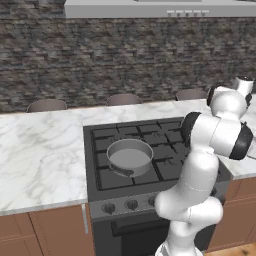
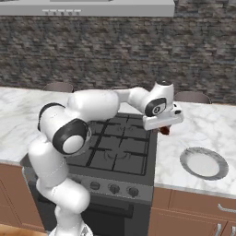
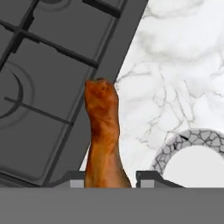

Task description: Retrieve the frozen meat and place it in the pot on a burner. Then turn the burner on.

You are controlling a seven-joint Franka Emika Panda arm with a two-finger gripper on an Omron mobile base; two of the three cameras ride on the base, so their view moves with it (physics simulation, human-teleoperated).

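While the pot (image 1: 129,156) sat on the front-left burner (image 1: 129,167) of the cooktop (image 2: 120,150), well to the left, the gripper (image 2: 162,127) hung over the cooktop's right edge, where dark metal met the marble counter (image 2: 209,124). So the coming carry, as I judged it, ran leftward and a little toward the front, across the grates. From the left base camera the pot looked empty, its grey floor bare. The meat (image 3: 102,131) was pinched between the two fingertips (image 3: 148,178), which pressed on its lower end; its long axis ran out along the gripper's line, hanging down past the tips in the hand camera, straddling the cooktop's rim below. From the right base camera only a reddish bit (image 2: 164,131) showed beneath the hand. The arm reached out from its shoulder, elbow bent, forearm stretched rightward across the stove, wrist turned down. Further right on the counter lay a shallow rimmed dish (image 2: 204,162), near the hand and apart from the meat.
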